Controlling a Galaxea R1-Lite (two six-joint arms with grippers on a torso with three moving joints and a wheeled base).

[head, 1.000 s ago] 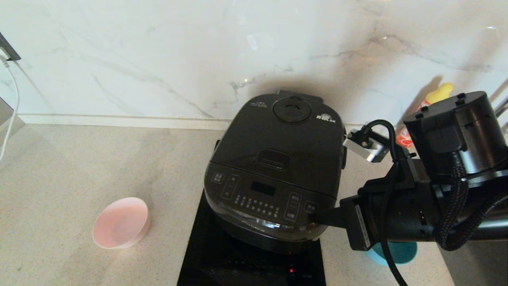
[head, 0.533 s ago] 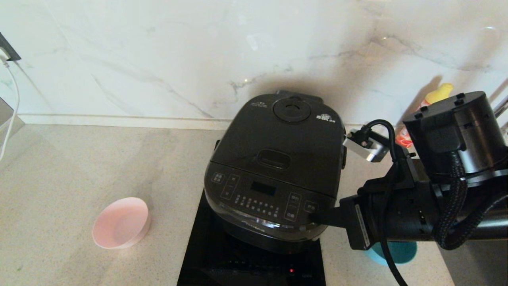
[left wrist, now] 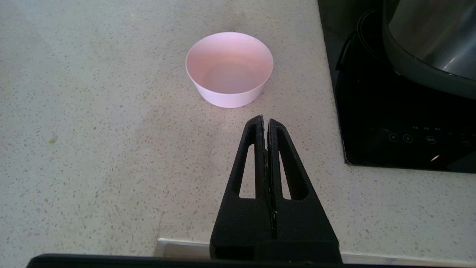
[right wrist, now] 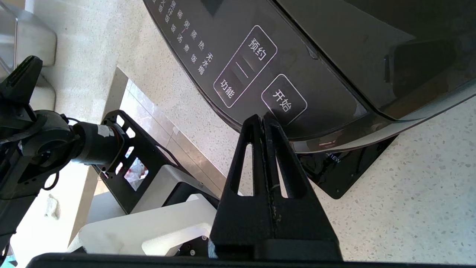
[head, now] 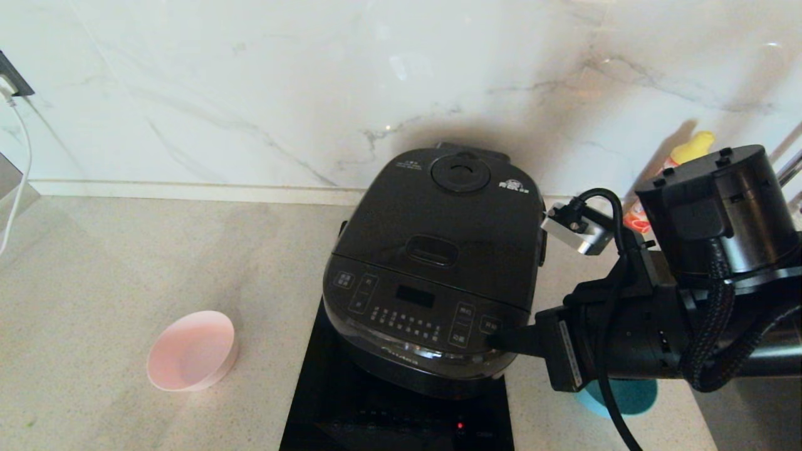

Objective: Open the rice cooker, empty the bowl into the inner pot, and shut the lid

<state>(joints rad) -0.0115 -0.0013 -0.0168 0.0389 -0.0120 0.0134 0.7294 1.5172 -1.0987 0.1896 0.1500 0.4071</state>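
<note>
The black rice cooker [head: 438,263] stands on a dark hob, its lid [head: 451,213] down, so the inner pot is hidden. My right gripper [head: 492,338] is shut with nothing in it. Its tip [right wrist: 263,116] sits at the front right corner of the control panel, just below a white-outlined button [right wrist: 284,99]. A pink bowl [head: 191,351] rests on the counter to the cooker's left and looks bare inside. My left gripper [left wrist: 264,119] is shut and empty, hovering a short way in front of the pink bowl [left wrist: 229,69].
The black induction hob [head: 388,413] lies under the cooker, a red light lit at its front. A teal bowl [head: 617,398] sits beneath my right arm. A yellow-capped bottle [head: 689,150] stands by the marble wall. The speckled counter [head: 125,263] spreads left.
Hardly anything: my right arm has shifted a touch at the cooker's front corner. The lid, the cooker and the pink bowl stand as before.
</note>
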